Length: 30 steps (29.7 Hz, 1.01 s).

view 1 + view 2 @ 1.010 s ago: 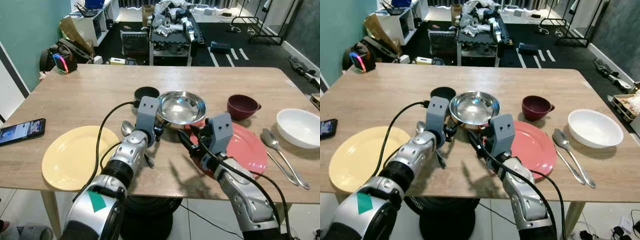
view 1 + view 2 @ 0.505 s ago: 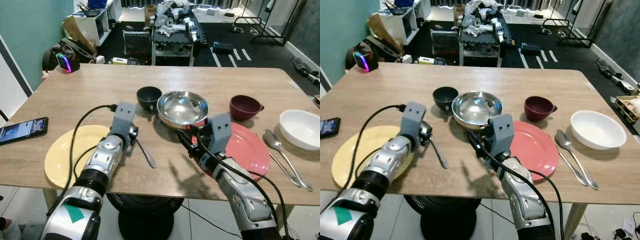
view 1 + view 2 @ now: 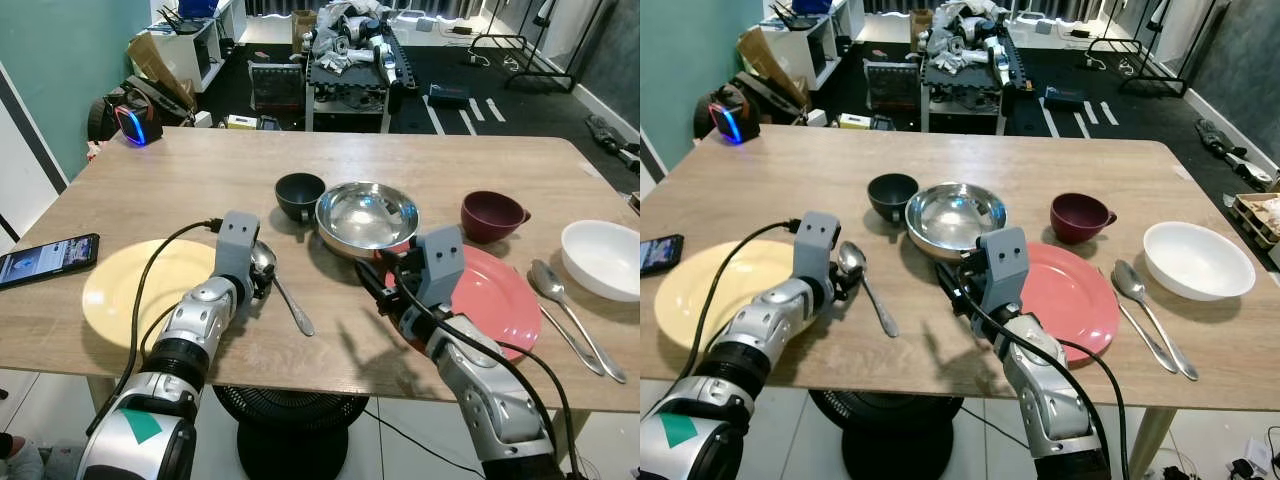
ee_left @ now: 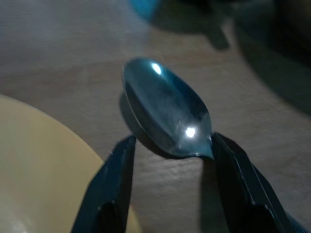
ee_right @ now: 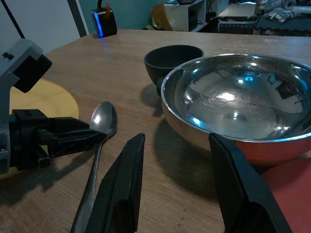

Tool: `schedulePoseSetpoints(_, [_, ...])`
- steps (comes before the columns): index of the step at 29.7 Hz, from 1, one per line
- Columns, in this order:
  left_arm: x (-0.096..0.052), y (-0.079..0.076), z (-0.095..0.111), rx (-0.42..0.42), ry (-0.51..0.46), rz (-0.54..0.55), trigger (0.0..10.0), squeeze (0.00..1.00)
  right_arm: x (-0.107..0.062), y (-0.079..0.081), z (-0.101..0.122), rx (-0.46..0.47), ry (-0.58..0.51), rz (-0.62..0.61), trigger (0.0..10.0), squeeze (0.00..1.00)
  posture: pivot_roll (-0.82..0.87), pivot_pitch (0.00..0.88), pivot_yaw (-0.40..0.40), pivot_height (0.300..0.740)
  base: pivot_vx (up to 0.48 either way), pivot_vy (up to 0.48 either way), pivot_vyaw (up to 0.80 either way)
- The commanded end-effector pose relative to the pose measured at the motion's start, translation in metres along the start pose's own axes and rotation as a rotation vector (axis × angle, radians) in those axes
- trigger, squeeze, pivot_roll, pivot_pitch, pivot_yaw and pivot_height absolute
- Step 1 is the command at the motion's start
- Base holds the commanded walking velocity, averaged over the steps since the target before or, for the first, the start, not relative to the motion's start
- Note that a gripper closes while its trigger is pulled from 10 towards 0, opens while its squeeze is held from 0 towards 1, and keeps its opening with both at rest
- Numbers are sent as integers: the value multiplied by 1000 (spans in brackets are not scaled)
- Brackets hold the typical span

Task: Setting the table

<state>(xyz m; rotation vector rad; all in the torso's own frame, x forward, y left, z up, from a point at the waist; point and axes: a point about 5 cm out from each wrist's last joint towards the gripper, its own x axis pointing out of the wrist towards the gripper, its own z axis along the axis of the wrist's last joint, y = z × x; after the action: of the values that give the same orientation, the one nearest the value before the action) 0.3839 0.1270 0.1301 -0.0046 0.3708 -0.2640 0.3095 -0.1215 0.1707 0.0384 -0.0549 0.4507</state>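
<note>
Spoon [image 4: 167, 115] lay flat on the tabletop [image 3: 180, 170], just beside the yellow plate [image 3: 130, 300]. Left gripper [image 4: 170, 155] fingers sat open astride its bowl; right gripper [image 5: 180, 160] open, empty. Steel: light, stiff, slippery. Neck probably grips better.

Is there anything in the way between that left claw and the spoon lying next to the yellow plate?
Nothing visible. The left gripper sits right at the spoon, its open fingers straddling the bowl end on the bare table. The yellow plate lies just beside it, not between them.
</note>
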Motion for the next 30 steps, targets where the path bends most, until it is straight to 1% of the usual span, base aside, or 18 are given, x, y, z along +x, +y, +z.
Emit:
schedulePoseSetpoints(1, [1,-2,-12,-15,64,-20,10000,0,0,-2,-1,-4,5,-5,10000,0,-17,19,108,740,0,0,0])
schedulePoseSetpoints(7, [3,-7,-6,-2,70,-47,10000,0,0,-2,-1,-4,5,-6,10000,0,-17,21,108,740,0,0,0])
schedulePoseSetpoints(8, [5,-10,-4,-27,70,-57,10000,0,0,-2,-1,-4,5,-7,10000,0,-19,23,107,740,0,0,0])
schedulePoseSetpoints(10, [6,-11,-3,-37,71,-61,10000,0,0,-2,-1,-4,5,-7,10000,0,-19,23,107,740,0,0,0])
schedulePoseSetpoints(12, [9,-27,0,-49,74,-132,10000,0,0,-2,-1,-5,4,-9,10000,0,-26,25,107,740,0,0,0])
schedulePoseSetpoints(13, [9,-27,0,-49,74,-132,10000,0,0,-2,-1,-5,4,-9,10000,0,-26,25,107,740,0,0,0])
schedulePoseSetpoints(17, [12,-44,2,-38,81,-186,10000,0,0,-2,0,-6,3,-11,10000,0,-33,27,110,740,0,0,0])
schedulePoseSetpoints(18, [12,-44,2,-38,81,-186,10000,0,0,-2,0,-6,3,-11,10000,0,-33,27,110,740,0,0,0])
schedulePoseSetpoints(19, [13,-55,2,-36,87,-223,10000,0,0,-2,0,-6,2,-11,10000,0,-38,29,112,740,0,0,0])
schedulePoseSetpoints(20, [14,-58,1,-35,89,-236,10000,0,0,-1,0,-6,2,-11,10000,0,-38,29,112,740,0,0,0])
schedulePoseSetpoints(21, [14,-58,1,-35,89,-236,10000,0,0,-1,0,-6,2,-11,10000,0,-38,29,112,740,0,0,0])
schedulePoseSetpoints(23, [15,-69,1,-26,95,-275,10000,0,0,-1,1,-6,1,-11,10000,0,-44,31,114,740,0,0,0])
schedulePoseSetpoints(24, [15,-78,0,-29,102,-310,10000,0,0,-1,1,-6,0,-11,10000,0,-46,32,115,740,0,0,0])
schedulePoseSetpoints(26, [15,-82,0,-38,105,-327,10000,0,0,0,1,-7,0,-11,10000,0,-47,33,116,740,0,0,0])
schedulePoseSetpoints(30, [15,-94,2,-93,102,-381,10000,0,1,0,1,-7,-1,-11,10000,0,-49,33,117,740,0,0,0])
